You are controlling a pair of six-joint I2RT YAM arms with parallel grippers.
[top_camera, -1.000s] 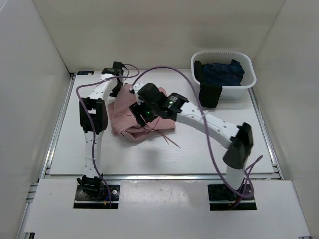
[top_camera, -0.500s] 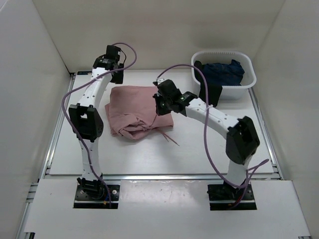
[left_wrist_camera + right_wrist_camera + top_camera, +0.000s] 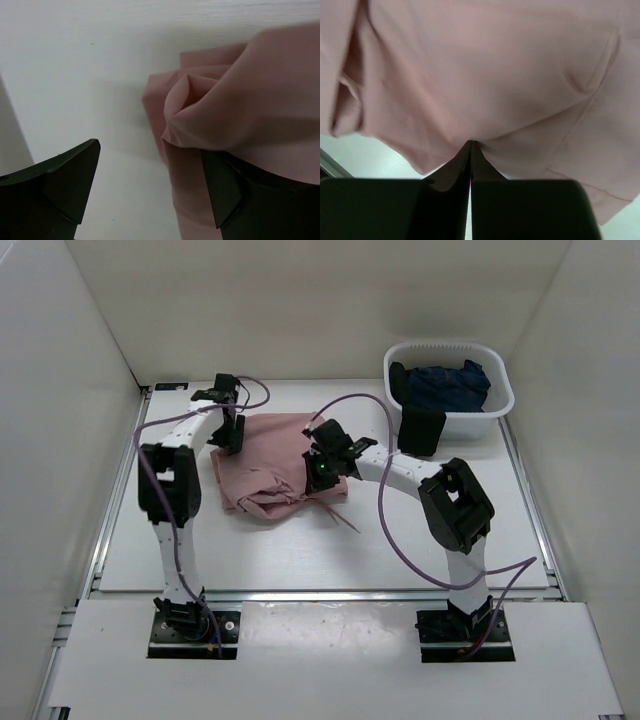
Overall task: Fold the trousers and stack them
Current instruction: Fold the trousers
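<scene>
The right gripper (image 3: pixel 471 150), open a second ago, is now pressing its jaws fully together and appears to be pinching the right edge of the dusty-pink trousers (image 3: pixel 275 452), whose creases are converging at the fingertips. The left gripper (image 3: pixel 150 185), raised half a second ago, is now hovering low at the far-left corner, jaws spread wide around a bunched fold and gripping nothing. The trousers, already folded a second ago, are still lying as a rough folded rectangle at the middle of the smooth white table (image 3: pixel 400 540), so another fold seems to be starting. The fabric is looking thin, soft and matte, trailing a thin drawstring (image 3: pixel 345 520) nearward. Far right, a white ribbed plastic basket (image 3: pixel 497 405) is holding a crumpled dark navy garment (image 3: pixel 450 385).
</scene>
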